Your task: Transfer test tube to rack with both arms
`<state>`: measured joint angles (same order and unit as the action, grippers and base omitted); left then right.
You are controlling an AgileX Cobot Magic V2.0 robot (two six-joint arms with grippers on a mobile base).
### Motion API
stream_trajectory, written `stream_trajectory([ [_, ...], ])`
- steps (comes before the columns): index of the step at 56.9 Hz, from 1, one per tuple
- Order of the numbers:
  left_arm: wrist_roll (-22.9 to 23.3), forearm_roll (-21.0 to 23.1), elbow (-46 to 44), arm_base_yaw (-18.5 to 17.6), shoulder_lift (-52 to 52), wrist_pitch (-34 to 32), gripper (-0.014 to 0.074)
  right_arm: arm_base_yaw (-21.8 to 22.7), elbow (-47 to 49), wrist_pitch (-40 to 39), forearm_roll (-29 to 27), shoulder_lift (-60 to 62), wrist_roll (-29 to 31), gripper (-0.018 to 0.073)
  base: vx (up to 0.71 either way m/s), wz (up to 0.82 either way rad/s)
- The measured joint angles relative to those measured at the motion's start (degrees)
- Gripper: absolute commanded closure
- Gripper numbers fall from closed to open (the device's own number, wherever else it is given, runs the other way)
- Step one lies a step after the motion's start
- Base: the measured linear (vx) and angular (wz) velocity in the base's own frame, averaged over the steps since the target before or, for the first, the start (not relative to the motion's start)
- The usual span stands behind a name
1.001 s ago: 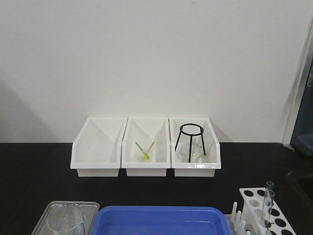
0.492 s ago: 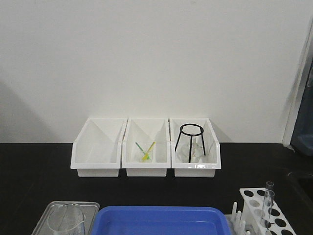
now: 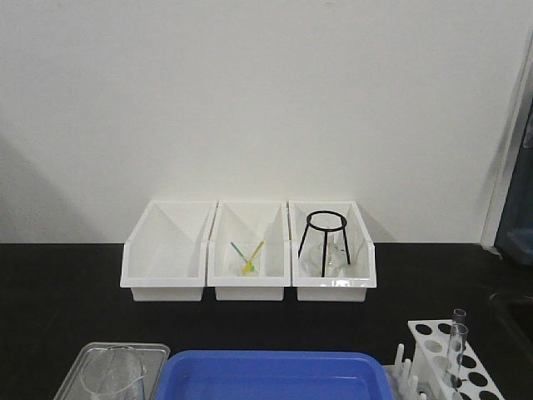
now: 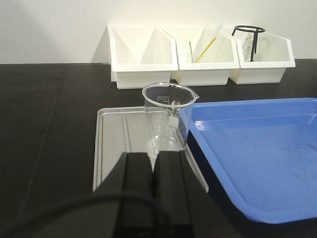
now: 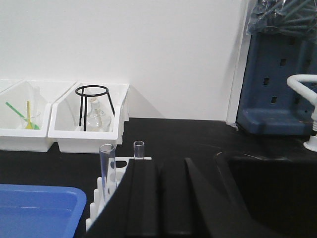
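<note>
While the black table (image 3: 67, 283) spread under everything, the largest item on it was the blue tray (image 4: 257, 153), which lay just right of the left gripper (image 4: 152, 163) and ahead of it. Its jaws stood together, nothing between them. Directly ahead of those jaws sat a metal tray (image 4: 116, 144), touching the blue tray's left edge, with a clear beaker (image 4: 166, 116) standing upright on it just beyond the fingertips.

Far ahead of both grippers, against the wall, three white bins (image 3: 247, 250) stood side by side. From the front view, the left bin looked empty, the middle one held green and yellow sticks (image 3: 246, 254), and the right one held a black wire tripod (image 3: 323, 242) with a glass flask (image 5: 95, 118) beneath it.

Just left of the right gripper (image 5: 158, 171) and partly hidden behind it stood the rack (image 3: 445, 358), white, with round holes in its top plate and pegs along its left side. The right jaws were closed together and empty. Two tubes stood upright in the rack: the test tube (image 5: 107, 166), nearer and taller in the wrist view, just left of the jaws, and a second tube (image 5: 138, 149) right at the fingertip's edge. Right of those jaws lay a dark sink (image 5: 267, 183), with a blue panel (image 5: 277, 84) beyond it.
</note>
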<state>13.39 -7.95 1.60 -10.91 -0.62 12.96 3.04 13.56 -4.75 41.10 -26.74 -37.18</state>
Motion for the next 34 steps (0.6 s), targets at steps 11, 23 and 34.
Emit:
stream_trajectory([
  [11, 0.0, 0.0, 0.0, 0.0, 0.0, 0.0, 0.0603, 0.0, 0.0, 0.0, 0.0, 0.0, 0.0, 0.0566, 0.00, 0.00],
  [23, 0.0, 0.0, 0.0, 0.0, 0.0, 0.0, 0.0603, -2.1, -0.1, 1.3, -10.4, 1.9, 5.5, 0.0566, 0.00, 0.00],
  [34, 0.0, 0.0, 0.0, 0.0, 0.0, 0.0, 0.0603, -2.5, -6.4, 1.5, -31.7, 9.1, 31.7, 0.0566, 0.00, 0.00],
])
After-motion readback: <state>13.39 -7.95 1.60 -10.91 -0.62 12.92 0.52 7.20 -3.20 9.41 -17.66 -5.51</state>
